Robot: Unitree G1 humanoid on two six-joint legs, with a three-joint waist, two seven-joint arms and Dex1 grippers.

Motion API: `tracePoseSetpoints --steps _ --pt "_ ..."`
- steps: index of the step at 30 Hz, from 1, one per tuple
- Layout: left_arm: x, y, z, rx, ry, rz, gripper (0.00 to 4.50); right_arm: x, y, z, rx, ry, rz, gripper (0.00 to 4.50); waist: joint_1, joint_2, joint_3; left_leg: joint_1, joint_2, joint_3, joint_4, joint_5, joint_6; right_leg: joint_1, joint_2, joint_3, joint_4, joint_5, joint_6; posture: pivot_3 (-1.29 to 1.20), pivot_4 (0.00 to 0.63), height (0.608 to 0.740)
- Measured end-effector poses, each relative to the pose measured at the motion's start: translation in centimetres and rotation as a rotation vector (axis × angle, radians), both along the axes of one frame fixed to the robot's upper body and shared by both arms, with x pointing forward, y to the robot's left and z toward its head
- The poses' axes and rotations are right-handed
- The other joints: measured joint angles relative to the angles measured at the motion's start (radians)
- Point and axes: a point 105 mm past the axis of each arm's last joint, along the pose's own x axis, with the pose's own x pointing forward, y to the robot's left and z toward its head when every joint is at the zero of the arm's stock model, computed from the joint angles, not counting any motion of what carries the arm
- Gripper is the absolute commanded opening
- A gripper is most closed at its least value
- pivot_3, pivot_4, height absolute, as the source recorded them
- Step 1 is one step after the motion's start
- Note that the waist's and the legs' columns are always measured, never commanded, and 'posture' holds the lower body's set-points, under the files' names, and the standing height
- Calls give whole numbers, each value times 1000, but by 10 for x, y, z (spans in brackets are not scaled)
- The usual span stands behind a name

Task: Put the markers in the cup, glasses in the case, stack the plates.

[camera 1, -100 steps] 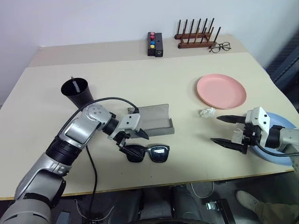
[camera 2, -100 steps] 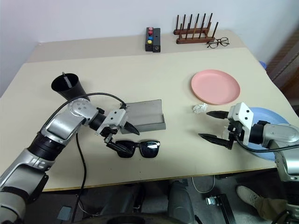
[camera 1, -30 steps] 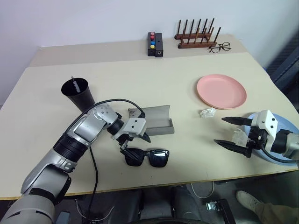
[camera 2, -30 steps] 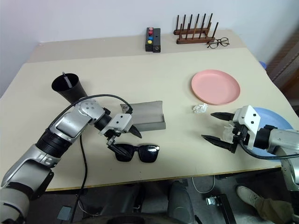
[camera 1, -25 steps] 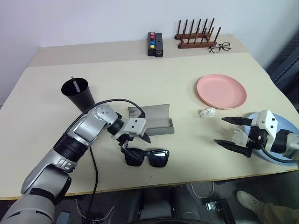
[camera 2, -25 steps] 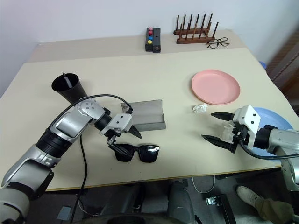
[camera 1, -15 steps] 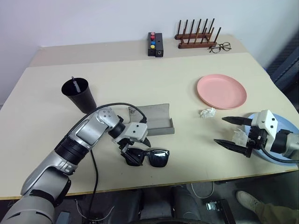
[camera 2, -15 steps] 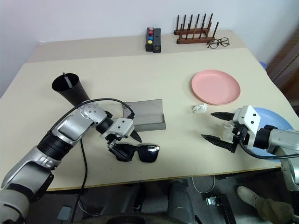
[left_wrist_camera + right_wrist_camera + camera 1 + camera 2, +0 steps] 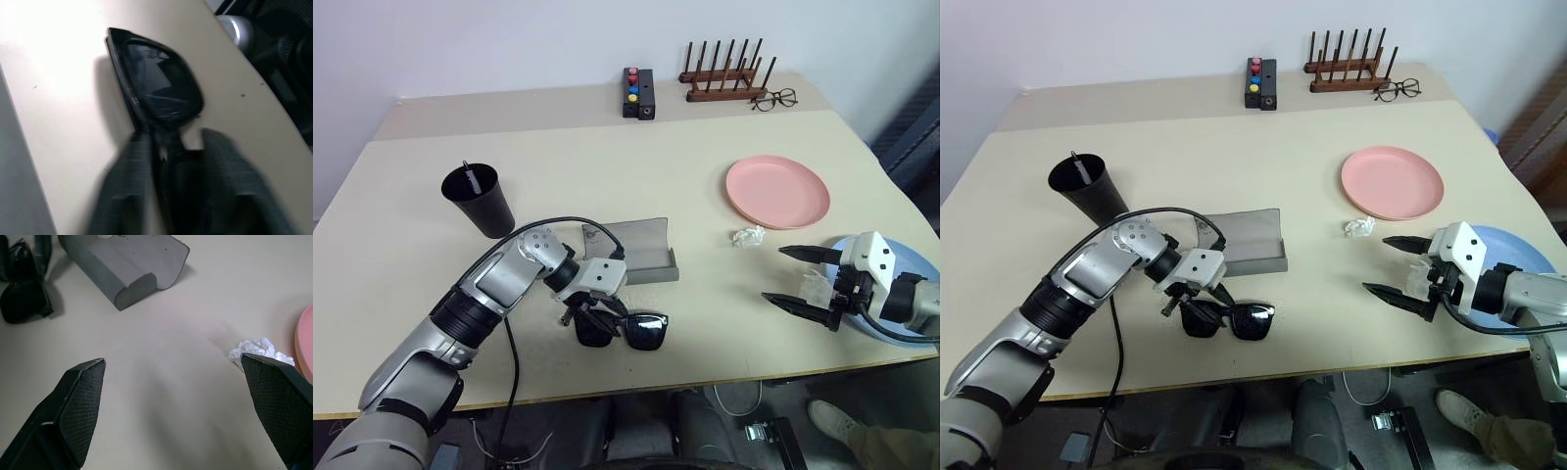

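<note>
The tabletop (image 9: 636, 157) is unchanged since a second ago. The grey case (image 9: 641, 252) lies open at centre. At its 6 o'clock, the sunglasses (image 9: 636, 330) are now being closed on by the left tool (image 9: 597, 318), previously apart. The right tool (image 9: 800, 276) stays spread wide.

The left arm reaches across the table (image 9: 607, 176) with its left gripper (image 9: 592, 324) angled down, fingers apparently closing on the glasses (image 9: 625, 330) (the wrist view is blurred), while the right gripper (image 9: 796, 277) hovers spread wide near the table's right edge.
</note>
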Motion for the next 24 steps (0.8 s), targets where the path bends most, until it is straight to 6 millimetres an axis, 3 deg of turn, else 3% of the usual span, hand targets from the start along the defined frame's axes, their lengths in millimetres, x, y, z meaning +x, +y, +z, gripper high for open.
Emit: tracePoseSetpoints --steps 15,24 --pt "-6 -3 6 -23 2 -18 30 2 1 5 -2 -21 7 4500 2 2 -1 4 0 0 0 -2 3 5 0 0 -1 0 0 0 150 740" --pt "31 -10 47 -159 -92 119 30 7 -2 6 -4 -33 -3 4500 -1 1 -1 3 0 0 0 -1 1 4 0 0 -1 0 0 0 150 740"
